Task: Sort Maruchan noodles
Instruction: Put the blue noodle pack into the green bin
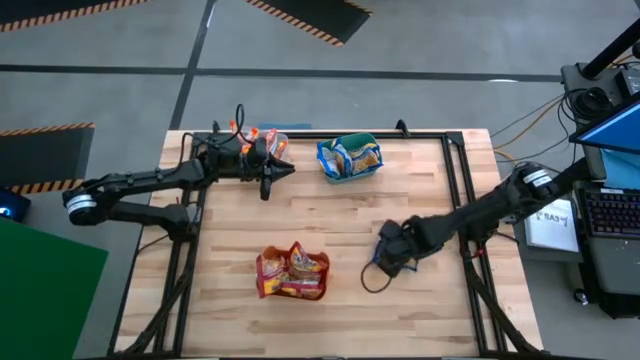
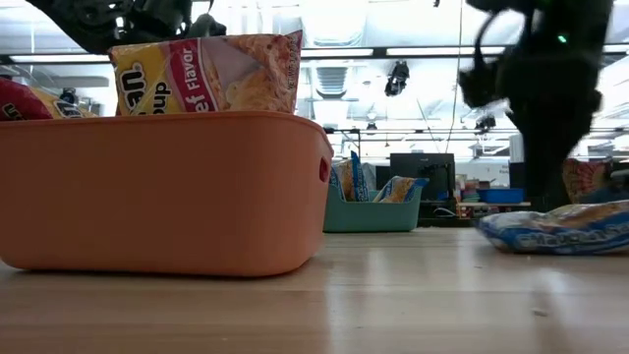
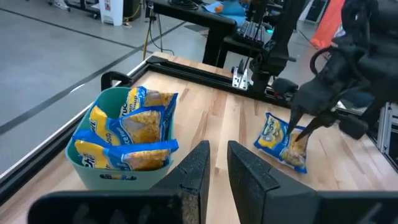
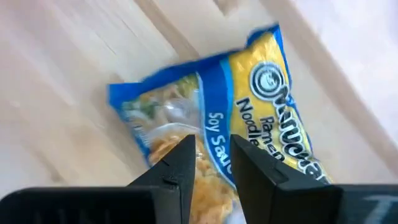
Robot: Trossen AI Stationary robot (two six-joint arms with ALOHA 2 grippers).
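Observation:
A blue Maruchan packet (image 4: 249, 106) lies flat on the table right of centre, also seen in the left wrist view (image 3: 280, 140) and the low view (image 2: 560, 231). My right gripper (image 4: 214, 155) points down over it with a narrow gap between its fingers, which stand over the packet's middle. My left gripper (image 1: 280, 170) is shut and empty, near the far left of the table, beside the teal tub (image 1: 350, 175). That tub holds several blue packets (image 3: 130, 130). The orange tub (image 2: 157, 197) holds dark red packets (image 1: 292, 270). My right gripper comes at the blue packet from above, fingers (image 3: 297, 121) pointing down at its middle. I cannot tell whether the tips touch the wrapper. The packet lies flat on the wood.
A clear tub (image 1: 270, 138) with orange packets stands at the far left corner, behind my left gripper. Black frame rails (image 1: 455, 170) run along the table's edges. Bare wood lies between the tubs, at the table's middle (image 1: 330, 215).

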